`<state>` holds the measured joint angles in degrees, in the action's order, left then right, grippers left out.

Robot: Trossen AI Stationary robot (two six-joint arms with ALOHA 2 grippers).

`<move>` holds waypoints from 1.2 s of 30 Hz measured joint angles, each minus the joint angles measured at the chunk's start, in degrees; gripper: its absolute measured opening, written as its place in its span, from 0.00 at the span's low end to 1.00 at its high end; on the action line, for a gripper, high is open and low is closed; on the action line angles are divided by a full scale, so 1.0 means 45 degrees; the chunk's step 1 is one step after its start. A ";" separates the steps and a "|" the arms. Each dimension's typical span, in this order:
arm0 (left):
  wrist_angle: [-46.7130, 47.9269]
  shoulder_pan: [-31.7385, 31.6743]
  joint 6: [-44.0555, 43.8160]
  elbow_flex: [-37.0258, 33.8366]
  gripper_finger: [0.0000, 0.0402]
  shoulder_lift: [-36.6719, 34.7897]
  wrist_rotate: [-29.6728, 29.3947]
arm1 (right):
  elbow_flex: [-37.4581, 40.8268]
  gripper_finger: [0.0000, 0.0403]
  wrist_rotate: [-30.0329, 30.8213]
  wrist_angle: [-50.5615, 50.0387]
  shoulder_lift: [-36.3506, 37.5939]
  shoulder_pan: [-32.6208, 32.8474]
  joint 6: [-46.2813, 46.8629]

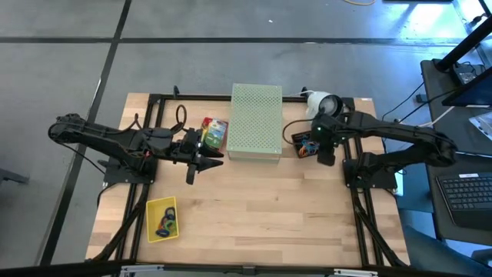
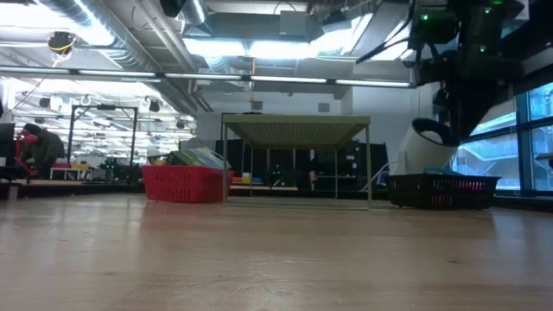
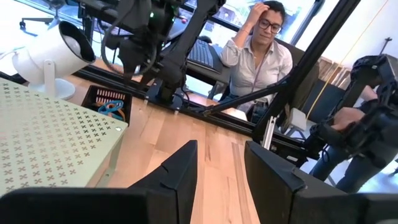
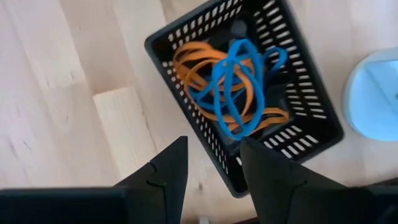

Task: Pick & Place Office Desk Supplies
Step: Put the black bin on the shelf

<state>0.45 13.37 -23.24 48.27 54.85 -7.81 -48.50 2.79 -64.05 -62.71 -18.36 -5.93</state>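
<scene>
Fingers [image 4: 214, 165] of both arms apart, empty, pale wood table [image 1: 269, 208], workshop behind

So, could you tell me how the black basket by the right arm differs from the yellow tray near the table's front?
The small black slotted plastic basket is dark with perforated walls; the shallow yellow tray is bright with solid walls. The basket holds orange and blue rubber-band loops and sits below the right pincer; the tray lies at the front left with no pincer over it. Both are small open-topped containers holding supplies.
</scene>
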 joint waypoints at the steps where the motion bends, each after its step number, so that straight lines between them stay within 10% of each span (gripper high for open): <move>1: 0.0000 0.0000 0.0000 0.0000 0.32 0.0000 -0.0001 | 0.0093 0.37 0.0004 0.0036 -0.0102 0.0067 -0.0129; 36: 0.0622 -0.0005 0.0219 0.0000 0.32 0.0000 -0.0057 | 0.1164 0.37 -0.0159 0.2154 -0.2727 0.1333 -0.1704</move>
<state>3.25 13.34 -22.26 48.27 54.85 -8.07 -43.26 2.07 -54.35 -74.98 -12.36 -13.60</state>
